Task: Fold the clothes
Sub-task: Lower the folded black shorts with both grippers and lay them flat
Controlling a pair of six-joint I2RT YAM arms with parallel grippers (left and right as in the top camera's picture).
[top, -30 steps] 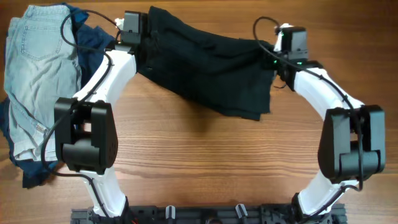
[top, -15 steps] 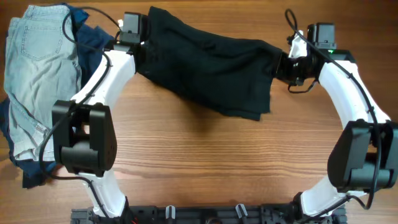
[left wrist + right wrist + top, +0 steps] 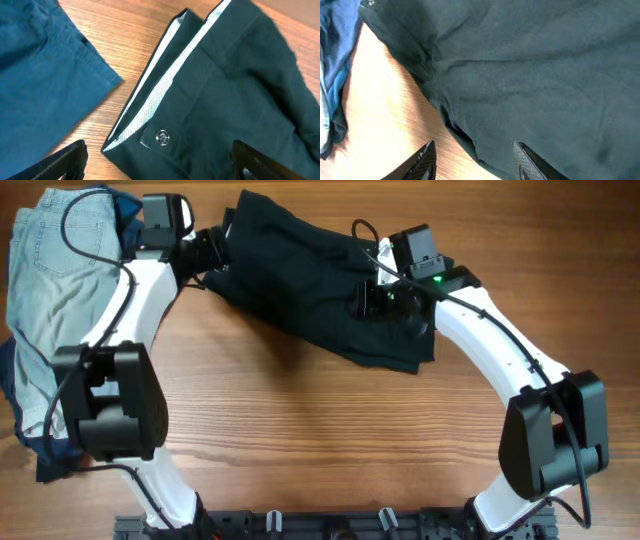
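Black trousers (image 3: 320, 275): crumpled on the far middle of the table (image 3: 300, 440), lying on a slant, with one end toward my left arm and the other end nearer, toward my right.
Waistband (image 3: 150, 107): right under my left wrist camera. The front is open, the pale lining shows, and there is a round metal button (image 3: 162, 136) on it.
Left gripper (image 3: 208, 252): at the waistband end of the trousers, fingers spread wide with nothing between them, so I'm holding nothing.
Right gripper (image 3: 368, 302): over the middle of the black cloth, fingers well apart and nothing pinched. I cannot tell whether the tips touch the fabric.
Blue garment (image 3: 45, 75): flat on the wood just beside the waistband, with a strip of bare table between the two.
Pale jeans (image 3: 55, 290): heaped at the far left edge of the table, lying on more dark blue cloth, well apart from the trousers.
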